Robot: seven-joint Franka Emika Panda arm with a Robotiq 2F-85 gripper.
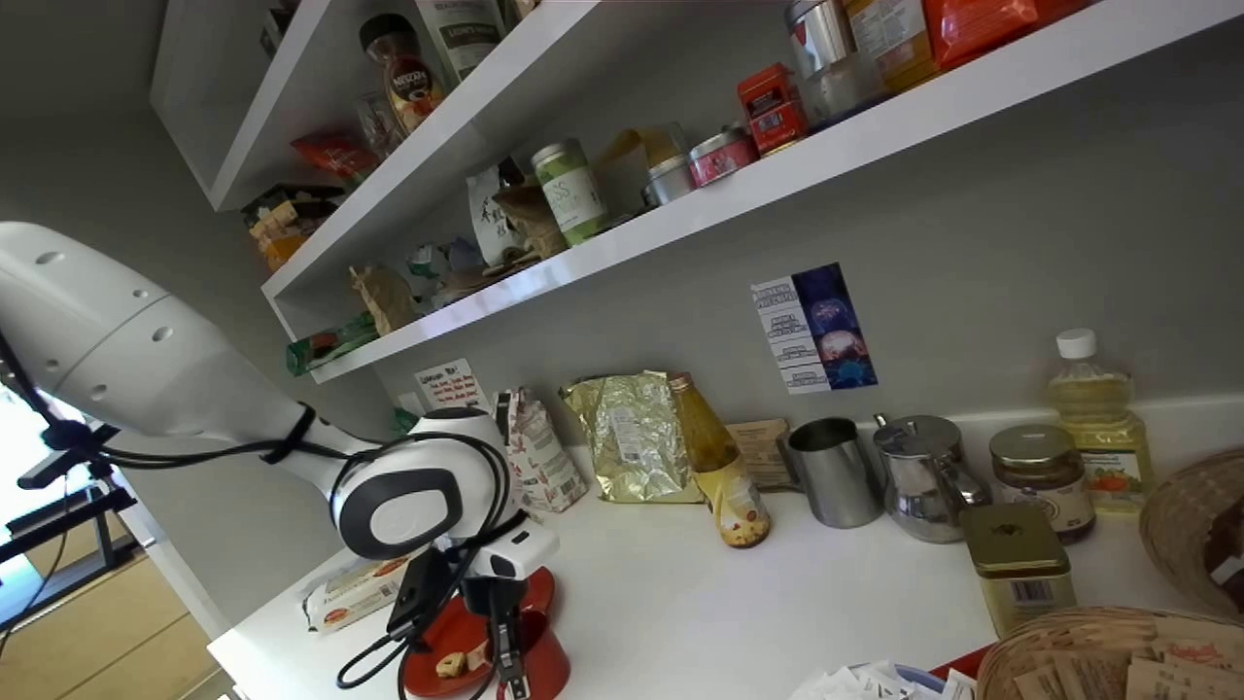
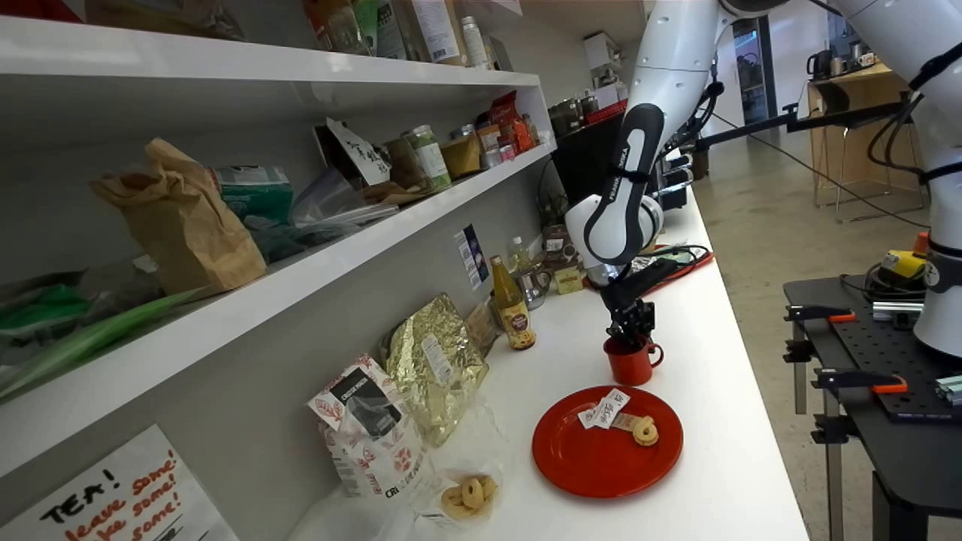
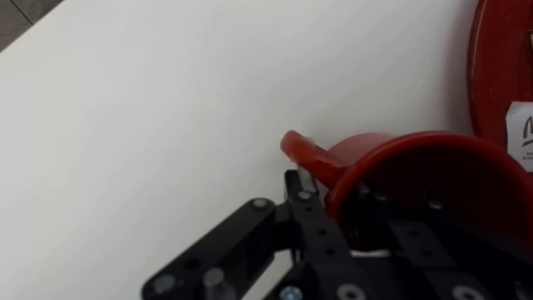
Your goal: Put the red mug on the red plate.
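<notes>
Indoors, a white counter (image 2: 560, 357) lines a grey wall (image 1: 972, 282), the pincer (image 3: 334, 189) closing on the red mug (image 2: 631, 368)

White countertop (image 1: 739, 593), set against the grey wall (image 1: 972, 272). Red plate (image 2: 590, 462) lies flat on it. Red mug (image 2: 630, 368) just beside the plate, mouth up; its base meets the countertop. Along the wall: printed paper bag (image 1: 546, 462), gold foil bag (image 1: 632, 452), yellow-labelled bottle (image 1: 724, 476), steel pitcher (image 1: 836, 476), lidded steel pot (image 1: 923, 481), jar (image 1: 1040, 481), oil bottle (image 1: 1108, 433). Gold tin (image 1: 1016, 564) forward of the jar. Clear bag (image 2: 466, 464) of ring-shaped biscuits (image 2: 472, 492) near the plate.
</notes>
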